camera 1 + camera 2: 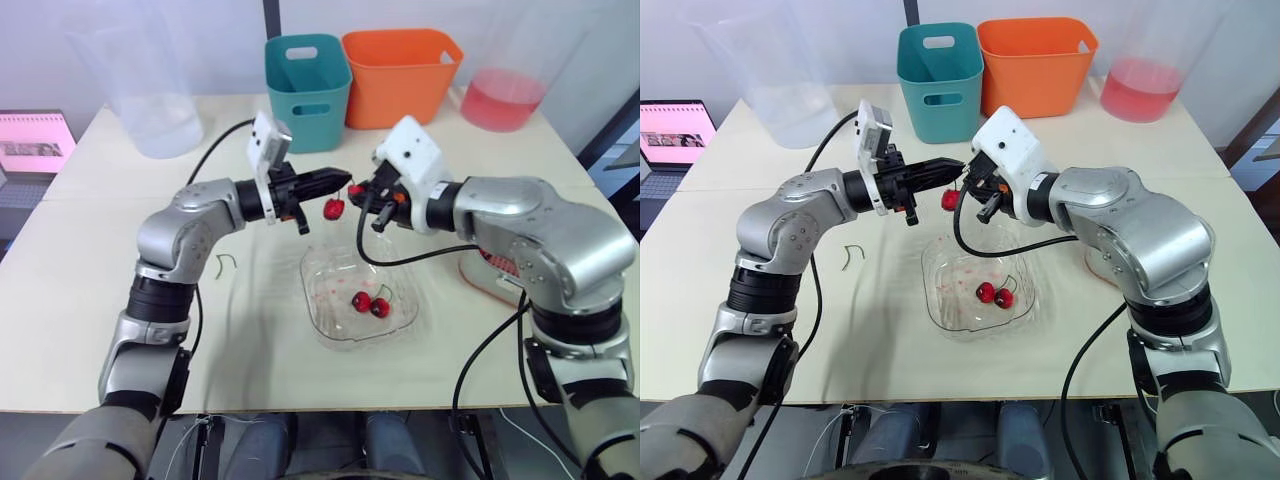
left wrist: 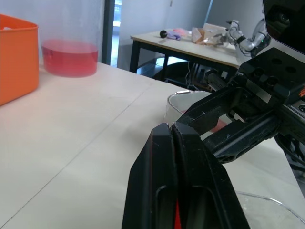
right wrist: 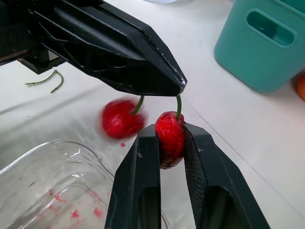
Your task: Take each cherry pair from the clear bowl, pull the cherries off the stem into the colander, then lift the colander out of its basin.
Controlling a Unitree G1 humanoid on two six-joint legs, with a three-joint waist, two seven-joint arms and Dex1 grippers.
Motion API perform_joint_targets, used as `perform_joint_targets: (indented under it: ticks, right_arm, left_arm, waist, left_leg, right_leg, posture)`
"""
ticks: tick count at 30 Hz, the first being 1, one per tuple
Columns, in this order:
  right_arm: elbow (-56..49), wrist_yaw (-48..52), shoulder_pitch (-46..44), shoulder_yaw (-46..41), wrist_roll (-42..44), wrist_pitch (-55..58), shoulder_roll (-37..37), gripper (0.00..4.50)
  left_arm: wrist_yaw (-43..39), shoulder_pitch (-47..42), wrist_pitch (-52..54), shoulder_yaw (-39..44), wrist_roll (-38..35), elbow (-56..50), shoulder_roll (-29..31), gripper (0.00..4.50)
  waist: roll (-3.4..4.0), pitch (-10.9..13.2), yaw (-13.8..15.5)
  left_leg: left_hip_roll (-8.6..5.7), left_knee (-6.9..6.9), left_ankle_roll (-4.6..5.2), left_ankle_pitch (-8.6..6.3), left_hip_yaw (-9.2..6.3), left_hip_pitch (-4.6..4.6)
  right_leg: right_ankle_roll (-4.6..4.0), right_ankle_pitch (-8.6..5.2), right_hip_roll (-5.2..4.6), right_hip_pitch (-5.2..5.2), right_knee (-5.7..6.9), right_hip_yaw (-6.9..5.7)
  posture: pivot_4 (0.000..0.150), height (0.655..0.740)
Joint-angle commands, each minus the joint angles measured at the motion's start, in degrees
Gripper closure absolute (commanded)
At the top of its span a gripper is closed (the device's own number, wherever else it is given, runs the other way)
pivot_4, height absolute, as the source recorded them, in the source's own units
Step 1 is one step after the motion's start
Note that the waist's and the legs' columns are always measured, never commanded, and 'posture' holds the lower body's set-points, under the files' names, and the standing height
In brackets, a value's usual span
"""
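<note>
Above the far rim of the clear bowl [image 1: 312, 265], my left gripper [image 1: 345, 181] is shut on the green stem [image 3: 179, 104] of a cherry pair. One cherry [image 3: 170, 137] of that pair is clamped in my shut right gripper [image 3: 170, 130]. The other cherry [image 1: 333, 209] hangs free below the left fingertips. A second cherry pair [image 1: 370, 303] lies inside the bowl. A red and white colander [image 1: 482, 272] sits at the right, mostly hidden behind my right arm. A bare stem [image 1: 226, 264] lies on the table to the left of the bowl.
At the back of the table stand a teal bin [image 1: 307, 78], an orange bin [image 1: 400, 75], a clear jug of red liquid [image 1: 503, 95] and a clear pitcher [image 1: 150, 100]. A laptop [image 1: 35, 143] sits off the table's left edge.
</note>
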Motion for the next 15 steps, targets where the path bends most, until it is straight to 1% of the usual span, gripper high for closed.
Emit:
perform_joint_targets:
  ticks: [1,2,3,5,6,7,8,11,15]
  right_arm:
    - [-2.4,1.8,-0.4,-2.8,1.8,-0.9,-1.2,3.23]
    - [-2.4,2.8,-0.1,-3.8,2.8,-0.8,-1.5,2.92]
    - [-2.2,4.2,0.1,-5.9,4.7,-0.4,-1.6,2.32]
    - [-1.7,6.0,0.1,-9.3,7.6,0.4,-1.4,1.38]
    - [-0.9,7.9,0.2,-12.8,10.8,1.9,-1.2,0.94]
    - [-0.1,9.6,0.4,-15.8,13.7,3.1,-1.2,0.35]
    - [0.7,10.8,0.6,-18.2,16.1,4.4,-1.2,0.04]
    - [2.9,13.1,0.8,-22.4,21.2,6.7,-1.7,0.04]
    - [6.7,11.8,-2.0,-26.7,26.8,11.4,1.2,0.04]
  left_arm:
    - [-2.1,-2.0,-1.4,1.9,-0.6,-0.5,1.3,4.5]
    - [-3.3,-2.4,-1.2,2.1,-1.0,-0.4,2.0,4.5]
    - [-5.0,-2.9,-0.8,2.3,-1.7,-0.3,2.9,4.5]
    - [-7.6,-3.5,0.0,2.5,-2.8,-0.3,4.1,4.5]
    - [-10.2,-4.2,0.6,2.3,-3.6,-0.6,5.5,4.5]
    - [-12.5,-5.0,1.2,2.1,-4.2,-0.7,6.6,4.5]
    - [-14.2,-5.7,1.9,1.9,-4.8,-0.7,7.4,4.5]
    - [-18.4,-8.2,3.2,1.5,-5.9,-0.6,9.5,4.5]
    - [-20.6,-10.4,2.8,1.0,-5.1,0.0,10.2,4.5]
  waist:
    - [0.0,0.0,0.0]
    - [0.0,0.0,0.0]
    - [0.0,0.0,0.0]
    - [0.0,0.0,0.0]
    - [-0.01,0.0,0.0]
    - [-0.01,0.0,0.0]
    - [-0.01,0.0,0.0]
    - [-0.01,0.0,0.0]
    - [-0.01,0.0,-0.1]
  left_leg:
    - [0.0,0.0,0.0,0.0,0.0,0.0]
    - [0.0,0.0,0.0,0.0,0.0,0.0]
    - [0.0,0.0,0.01,0.0,0.01,0.0]
    - [0.0,0.0,0.04,-0.02,0.0,-0.01]
    - [0.0,0.0,0.06,-0.03,0.01,0.0]
    - [0.0,0.0,0.08,-0.05,0.0,-0.01]
    - [0.0,0.0,0.1,-0.06,0.0,0.01]
    - [0.0,0.0,0.2,-0.11,-0.01,0.01]
    - [0.01,0.0,0.2,-0.11,-0.01,0.02]
  right_leg:
    - [0.0,0.0,0.0,0.0,0.0,0.0]
    - [0.0,0.0,0.0,0.0,0.0,-0.01]
    - [0.0,0.0,0.0,0.0,0.0,0.0]
    - [0.0,0.0,0.0,0.0,-0.01,-0.02]
    - [0.0,0.0,0.0,0.01,0.0,-0.01]
    - [0.0,0.0,0.01,0.01,-0.01,-0.02]
    - [0.0,0.0,0.01,0.03,-0.02,-0.03]
    - [0.0,0.0,0.01,0.07,-0.04,-0.04]
    - [0.0,0.0,0.01,0.06,-0.03,-0.04]
  posture:
    - [0.15,0.74]
    - [0.15,0.74]
    - [0.15,0.74]
    - [0.15,0.74]
    - [0.15,0.74]
    - [0.15,0.74]
    - [0.15,0.74]
    - [0.15,0.74]
    - [0.15,0.74]
